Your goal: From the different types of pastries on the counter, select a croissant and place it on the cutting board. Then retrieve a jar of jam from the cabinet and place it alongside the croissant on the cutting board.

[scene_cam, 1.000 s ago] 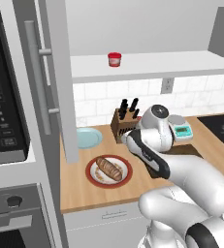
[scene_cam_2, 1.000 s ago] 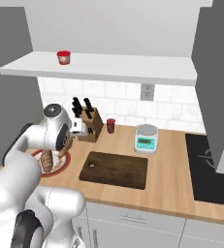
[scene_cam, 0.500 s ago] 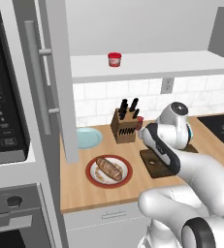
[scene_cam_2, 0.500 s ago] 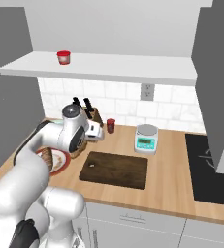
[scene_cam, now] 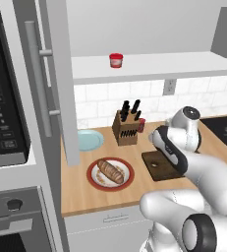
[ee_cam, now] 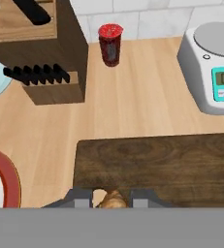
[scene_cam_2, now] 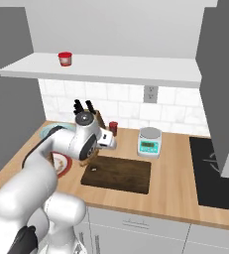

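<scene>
In the hand view my gripper (ee_cam: 112, 199) is shut on the croissant (ee_cam: 115, 200), a small golden-brown pastry held between the two dark fingertips (ee_cam: 82, 197). It hangs just above the left end of the dark brown cutting board (ee_cam: 162, 164) (scene_cam_2: 123, 174). The scored loaf (scene_cam: 111, 171) lies on a red-rimmed plate (scene_cam: 95, 180) left of the board. On the white cabinet shelf (scene_cam: 149, 66) the red jar of jam (scene_cam: 116, 60) (scene_cam_2: 65, 58) stands alone. The cabinet door (scene_cam: 56, 74) with its bar handle (scene_cam: 37, 83) is swung open.
A knife block (ee_cam: 40, 53) and a dark red-lidded shaker (ee_cam: 110, 44) stand behind the board. A kitchen scale (scene_cam_2: 149, 142) sits to the board's right, a light blue plate (scene_cam: 89, 140) by the wall, and a black cooktop (scene_cam_2: 220, 173) at the far right.
My arm has swung right from over the red-rimmed plate to the board's left end, carrying the croissant. The loaf still shows on its plate.
</scene>
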